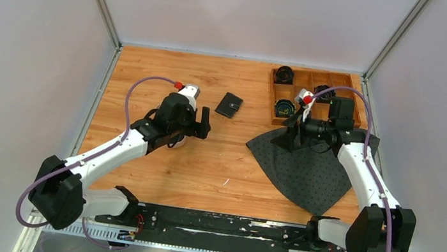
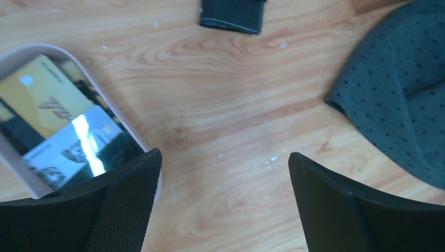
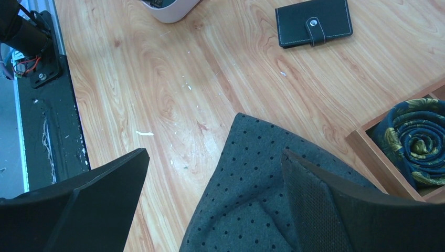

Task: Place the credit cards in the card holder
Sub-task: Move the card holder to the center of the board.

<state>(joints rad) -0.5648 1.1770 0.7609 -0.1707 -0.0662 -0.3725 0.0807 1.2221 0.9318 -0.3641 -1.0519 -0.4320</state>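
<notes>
Bright, even light from above fills all three views, and shadows on the light wooden tabletop are soft. In the left wrist view a white glare streak crosses the shiny silver plastic card in the pale-rimmed oval tray.

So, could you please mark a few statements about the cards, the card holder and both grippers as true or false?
1. The card holder lies closed on the table. True.
2. The credit cards are inside the card holder. False: they lie in the pale-rimmed tray.
3. The left gripper is shut on a card. False: it is open and holds nothing.
4. The right gripper is open over the dotted cloth. True.
5. The wooden box is empty. False: a rolled tie sits in it.
</notes>
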